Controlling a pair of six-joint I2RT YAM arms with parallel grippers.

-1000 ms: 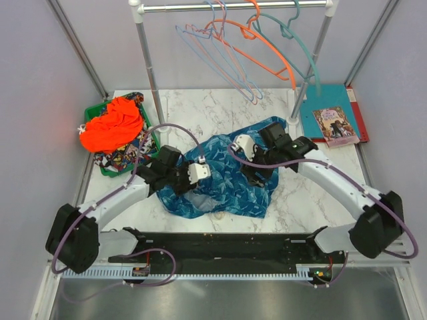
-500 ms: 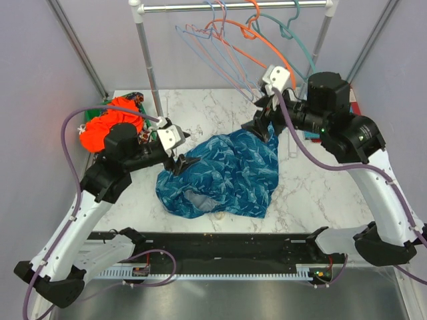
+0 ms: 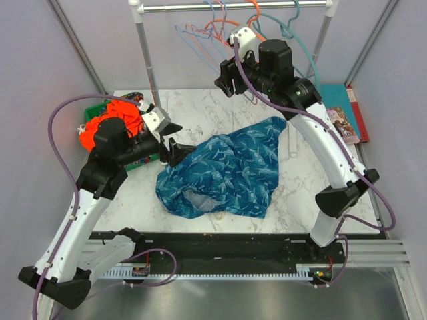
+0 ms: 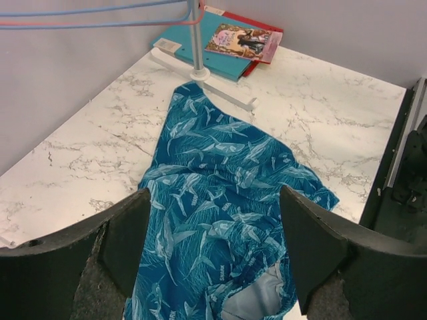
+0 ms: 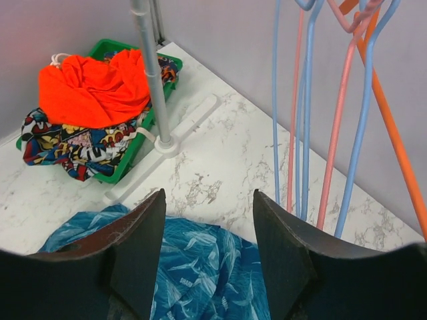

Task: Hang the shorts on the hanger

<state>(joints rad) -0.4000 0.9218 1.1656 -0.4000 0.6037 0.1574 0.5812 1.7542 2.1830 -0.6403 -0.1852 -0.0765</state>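
Bright, even overhead light, soft shadows, sharp focus, mild wrist-view edge distortion

Rumpled blue shorts point(image 3: 223, 170) (hanger point(image 5: 305, 133) aloft)

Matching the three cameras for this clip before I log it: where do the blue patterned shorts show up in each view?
Top external: the shorts lie crumpled at the centre of the picture.
Left wrist: the shorts fill the centre and lower middle.
Right wrist: only part of the shorts shows, along the bottom edge.
Shared landmark: the white marble table beneath them.
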